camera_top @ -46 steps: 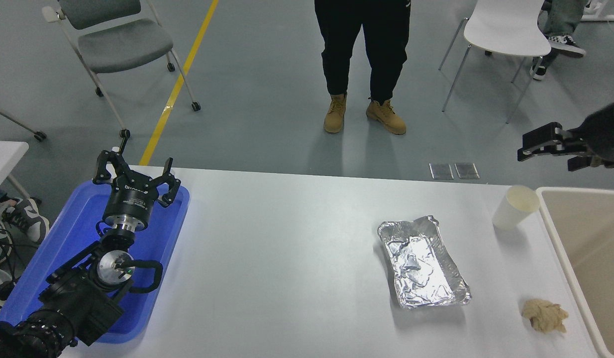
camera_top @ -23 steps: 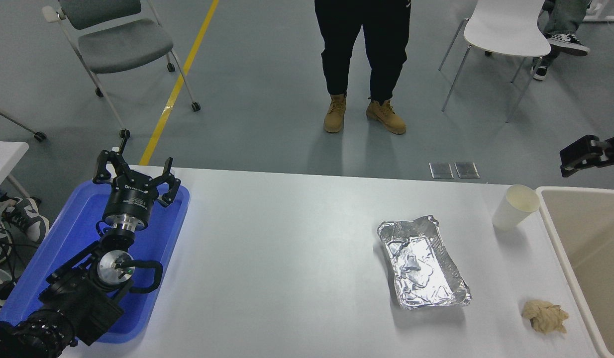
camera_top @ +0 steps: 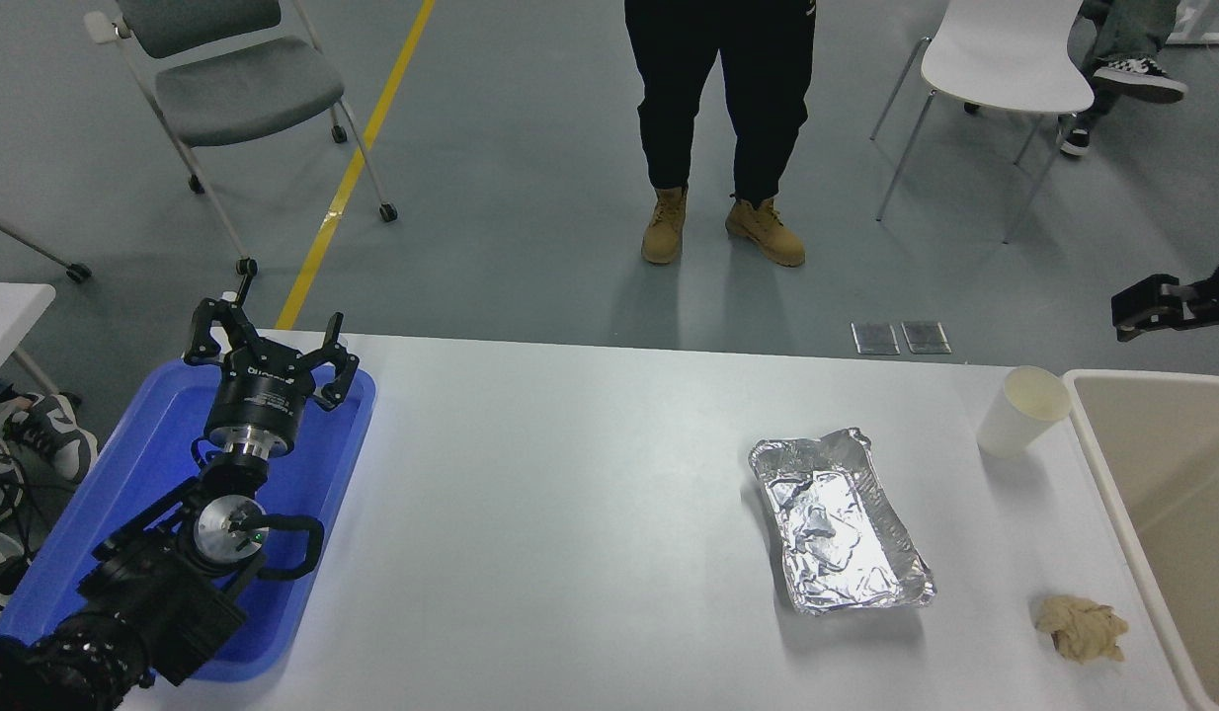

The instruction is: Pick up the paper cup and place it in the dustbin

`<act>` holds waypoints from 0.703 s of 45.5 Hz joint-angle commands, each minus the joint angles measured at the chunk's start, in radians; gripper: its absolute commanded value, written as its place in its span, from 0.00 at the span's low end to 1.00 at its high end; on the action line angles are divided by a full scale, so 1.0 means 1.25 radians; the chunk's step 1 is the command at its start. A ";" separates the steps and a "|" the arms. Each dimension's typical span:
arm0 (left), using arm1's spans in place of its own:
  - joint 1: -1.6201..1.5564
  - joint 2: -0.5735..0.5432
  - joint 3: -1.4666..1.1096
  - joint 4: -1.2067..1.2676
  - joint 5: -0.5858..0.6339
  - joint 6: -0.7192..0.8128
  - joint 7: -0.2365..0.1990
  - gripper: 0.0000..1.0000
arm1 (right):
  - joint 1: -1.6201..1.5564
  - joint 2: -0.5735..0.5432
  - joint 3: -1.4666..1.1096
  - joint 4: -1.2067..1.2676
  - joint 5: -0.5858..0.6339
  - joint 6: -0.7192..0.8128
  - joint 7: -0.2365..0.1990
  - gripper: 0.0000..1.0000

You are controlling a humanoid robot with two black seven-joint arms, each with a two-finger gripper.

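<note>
1. My right arm has pulled back toward the right edge of the view. A second ago my right gripper (camera_top: 1135, 314) reached well into the scene above the far right corner of the table (camera_top: 570, 494); now only its black tip shows. It sits high, beyond the table's far edge and well apart from the cup. I judge this a retreat, so the pick-up has not begun.
2. The dustbin (camera_top: 1094, 434), a large beige bin with a pale rim, stands at the right end of the table, partly cut off by the view's edge. It has not moved.
3. My left arm lies parked at the lower left over a blue tray (camera_top: 125, 474). My left gripper (camera_top: 274, 341) points away from me with its fingers spread wide, holding nothing.
4. A crinkled foil tray (camera_top: 837, 518) and a tan paper wad (camera_top: 1082, 626) rest on the table as before.
5. The paper cup (camera_top: 1020, 411) stands upright just beside the bin's far corner, untouched, unchanged.
6. So little of my right gripper shows that I cannot tell whether its jaws are apart; nothing appears held.
</note>
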 commanded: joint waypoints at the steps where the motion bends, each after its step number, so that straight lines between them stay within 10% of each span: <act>1: 0.000 0.000 0.000 0.000 0.000 0.000 0.000 1.00 | -0.212 0.072 0.083 -0.158 0.000 -0.198 0.006 1.00; 32: -0.001 0.000 0.000 0.001 0.000 0.000 -0.001 1.00 | -0.485 0.195 0.270 -0.289 0.014 -0.456 0.018 1.00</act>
